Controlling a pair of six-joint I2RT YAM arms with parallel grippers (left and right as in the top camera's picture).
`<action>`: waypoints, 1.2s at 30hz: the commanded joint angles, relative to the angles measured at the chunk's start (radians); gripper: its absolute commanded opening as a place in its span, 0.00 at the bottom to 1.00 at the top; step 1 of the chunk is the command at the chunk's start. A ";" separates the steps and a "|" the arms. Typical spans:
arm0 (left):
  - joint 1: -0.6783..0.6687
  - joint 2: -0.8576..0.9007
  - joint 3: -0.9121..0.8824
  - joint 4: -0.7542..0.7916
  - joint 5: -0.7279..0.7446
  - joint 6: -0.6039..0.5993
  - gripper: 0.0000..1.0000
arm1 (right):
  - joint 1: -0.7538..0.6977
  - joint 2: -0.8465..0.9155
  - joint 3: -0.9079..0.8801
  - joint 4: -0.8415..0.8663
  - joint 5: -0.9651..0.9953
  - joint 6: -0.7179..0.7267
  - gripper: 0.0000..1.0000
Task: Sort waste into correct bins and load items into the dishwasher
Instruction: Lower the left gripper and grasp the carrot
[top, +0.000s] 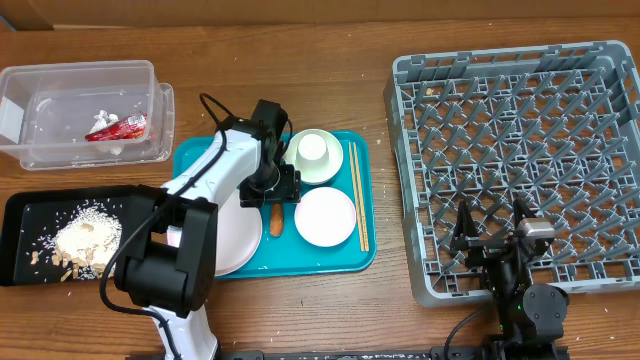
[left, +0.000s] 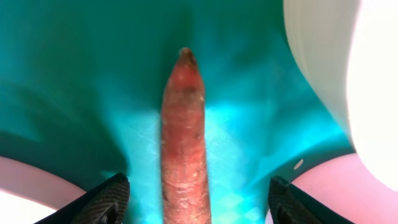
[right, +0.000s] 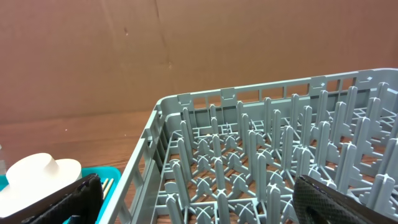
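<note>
Left jaws wide, straddling carrot (left: 184, 149) at frame centre; right jaws wide too. Risk: tapered carrot slips sideways on closing.

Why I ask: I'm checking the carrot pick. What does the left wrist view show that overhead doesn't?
Only left wrist: the small orange carrot close up, dark-tipped, between the fingers of the open left gripper, untouched. Only overhead: the clear plastic rectangular tub, shallow black tray, grey plastic dish rack, wooden chopsticks. Both: the carrot on the teal serving tray.
</note>
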 joint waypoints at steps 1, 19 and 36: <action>-0.015 0.027 -0.011 0.001 -0.014 0.001 0.73 | -0.002 -0.005 -0.010 0.006 0.005 0.003 1.00; -0.032 0.076 -0.012 0.001 -0.039 -0.004 0.53 | -0.002 -0.005 -0.010 0.006 0.005 0.003 1.00; -0.032 0.075 0.011 -0.023 -0.044 -0.004 0.17 | -0.002 -0.005 -0.010 0.006 0.005 0.003 1.00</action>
